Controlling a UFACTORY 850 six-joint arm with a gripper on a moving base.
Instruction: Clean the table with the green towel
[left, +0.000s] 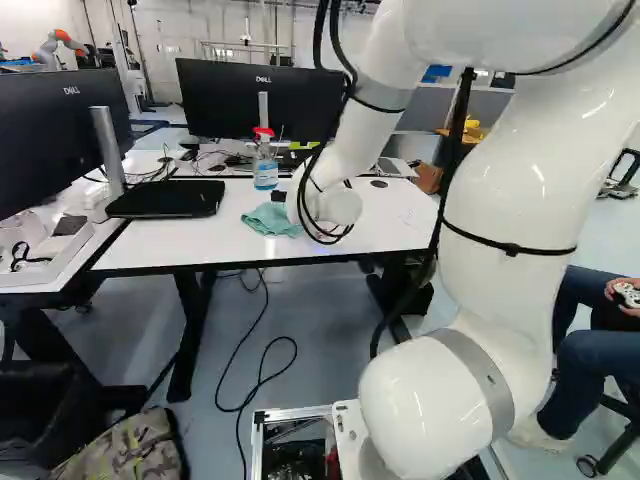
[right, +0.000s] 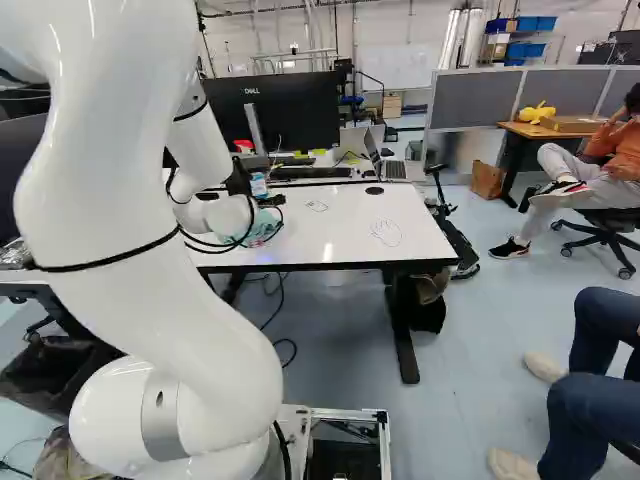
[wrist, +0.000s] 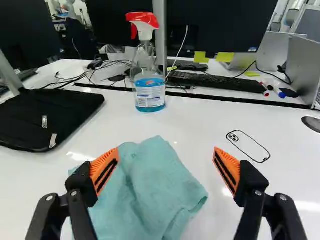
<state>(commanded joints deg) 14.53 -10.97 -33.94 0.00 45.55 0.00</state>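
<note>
Gripper (right: 271, 201) at the green towel (wrist: 150, 195), fingers spread wide apart
The towel lies crumpled on the white table (wrist: 200, 117), mostly between the orange pads (wrist: 104, 171), with the spray bottle (wrist: 149, 92) standing beyond it

And there's the room, a pale wall (right: 412, 30) rising behind grey partitions (right: 485, 98)!
Down below, smooth grey-blue floor (right: 480, 300); over at the right of the right base view, a wooden desk (right: 518, 128) fronts the partitions, a wheeled office chair (right: 601, 234) nearby, blue bins (right: 537, 23) beyond!
</note>
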